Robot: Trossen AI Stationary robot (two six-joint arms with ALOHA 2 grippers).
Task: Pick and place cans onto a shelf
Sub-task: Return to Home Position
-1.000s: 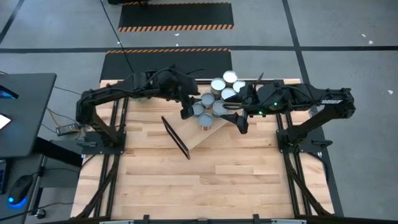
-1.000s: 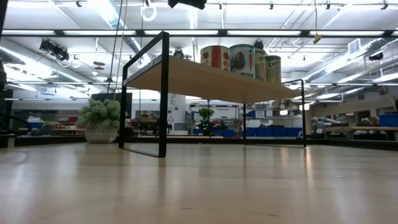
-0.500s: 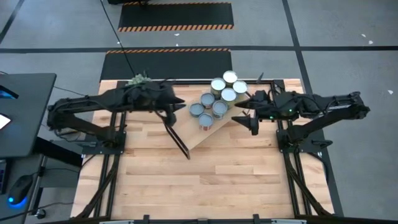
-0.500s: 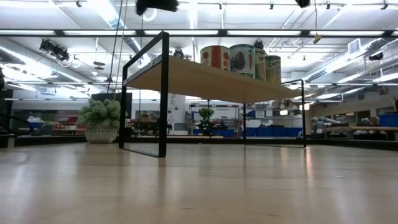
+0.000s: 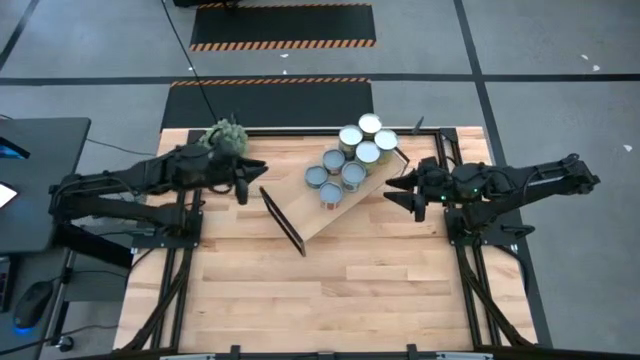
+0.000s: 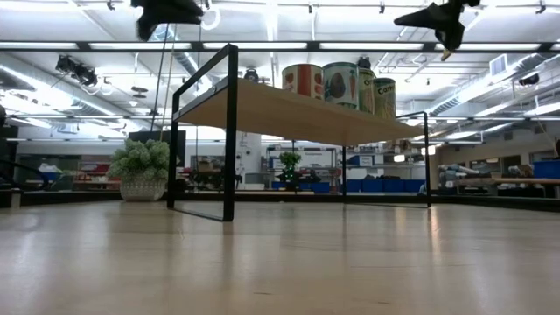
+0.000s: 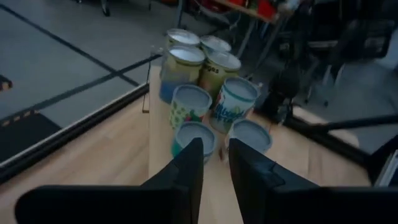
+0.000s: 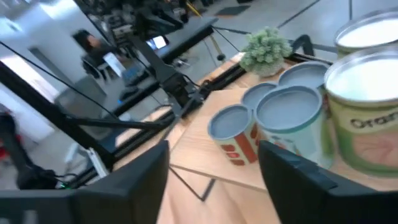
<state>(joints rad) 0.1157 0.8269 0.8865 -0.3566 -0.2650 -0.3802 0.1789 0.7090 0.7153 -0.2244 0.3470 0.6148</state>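
Observation:
The shelf stands slantwise on the table on its black end frames. Several cans stand upright in a cluster on its far right half; they also show in the low view and in both wrist views. My left gripper hovers left of the shelf, above board height. Its fingers have only a narrow gap and nothing between them. My right gripper hovers right of the cans, open wide and empty.
A spiky green plant ball sits at the table's far left corner, close behind my left arm. A dark desk stands beyond the table's left edge. Bare tabletop fills the near half.
Both grippers have drawn back from the cans, the left toward the table's left edge and the right toward its right edge. Both have sunk, coming into the top of the low view. The cans and the shelf have stayed put.

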